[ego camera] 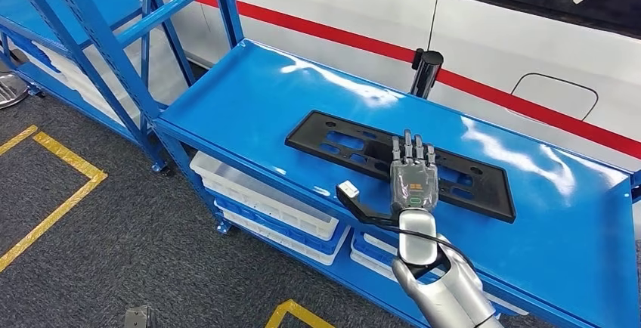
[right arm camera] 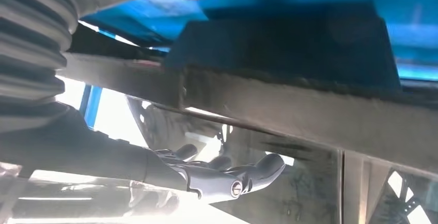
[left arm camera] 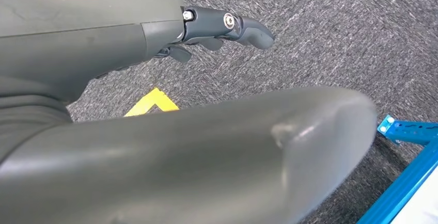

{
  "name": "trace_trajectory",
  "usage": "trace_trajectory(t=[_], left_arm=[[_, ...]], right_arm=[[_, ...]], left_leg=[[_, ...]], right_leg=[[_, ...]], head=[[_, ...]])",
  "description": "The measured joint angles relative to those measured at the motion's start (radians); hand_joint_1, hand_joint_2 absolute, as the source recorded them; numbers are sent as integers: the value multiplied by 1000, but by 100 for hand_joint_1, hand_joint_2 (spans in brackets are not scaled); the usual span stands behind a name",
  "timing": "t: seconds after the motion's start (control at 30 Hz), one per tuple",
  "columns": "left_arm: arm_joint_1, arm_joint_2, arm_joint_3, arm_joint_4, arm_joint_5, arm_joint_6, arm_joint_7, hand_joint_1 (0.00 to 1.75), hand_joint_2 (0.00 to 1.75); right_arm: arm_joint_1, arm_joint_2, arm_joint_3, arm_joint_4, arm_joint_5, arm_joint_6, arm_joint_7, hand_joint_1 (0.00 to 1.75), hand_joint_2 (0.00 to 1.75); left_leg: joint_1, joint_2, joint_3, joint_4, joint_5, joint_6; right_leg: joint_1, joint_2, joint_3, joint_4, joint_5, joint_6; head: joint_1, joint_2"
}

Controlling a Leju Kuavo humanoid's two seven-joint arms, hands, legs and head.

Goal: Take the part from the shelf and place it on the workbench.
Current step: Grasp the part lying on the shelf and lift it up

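- No text, label, brand or number can be read anywhere.
- Small coloured marks on the back of the right hand (ego camera: pixel 413 181) are too small to read.

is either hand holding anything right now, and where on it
The right hand hovers over the black part, fingers extended; a closed grip cannot be told. The left hand holds nothing.

right arm (ego camera: pixel 446 290): showing a shiny silver shell, round and smooth
right hand (ego camera: pixel 413 177): wearing a grey back with small orange and green marks and dark fingers
cable (ego camera: pixel 378 218): running black along the wrist, ending at a small white camera
left hand (left arm camera: pixel 155 43): showing a smooth grey cover, dark fingers and a silver screw
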Motion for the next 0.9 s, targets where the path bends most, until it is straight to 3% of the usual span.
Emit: trace_trajectory(t=[0.07, 0.23, 0.43, 0.53, 0.7, 0.8, 0.9], left_arm=[[0, -1, 0, 0, -1, 0, 0, 0, 0], [0, -2, 0, 0, -4, 0, 0, 0, 0], [-1, -3, 0, 0, -4, 0, 0, 0, 0], [-1, -3, 0, 0, -4, 0, 0, 0, 0], [-1, -3, 0, 0, -4, 0, 0, 0, 0], [-1, -5, 0, 0, -4, -1, -2, 0, 0], [-1, -7, 0, 0, -5, -7, -8, 0, 0]], right_arm=[[6, -3, 2, -2, 0, -1, -1, 128, 175], [10, -5, 20, 7, 0, -12, -17, 127, 175], [7, 1, 47, 32, 0, -41, -28, 147, 175], [3, 3, 65, 35, 0, -57, -21, 148, 175], [-2, 3, 88, 37, 0, -72, -15, 172, 175], [-4, 4, 101, 44, 0, -129, -24, 175, 175], [-3, 11, 98, 61, 0, -231, -93, 175, 175]], left_leg=[[0, 0, 0, 0, 0, 0], [0, 0, -1, 0, 1, 1], [0, 0, -2, 0, 1, 1], [0, 0, -2, 0, 1, 1], [0, 0, -3, 0, 1, 1], [0, 0, -4, 0, 1, 1], [0, 0, -7, 0, 1, 1]], right_leg=[[0, 0, 5, 0, 1, 0], [0, 0, 7, 0, 1, 0], [0, 0, 7, 0, 1, 0], [0, 0, 6, 0, 1, 0], [1, 0, 5, 0, 1, 0], [0, 0, 4, 0, 1, 0], [0, 0, 2, 0, 1, 1]], head=[[0, 0], [0, 0], [0, 0], [0, 0], [0, 0], [0, 0], [0, 0]])
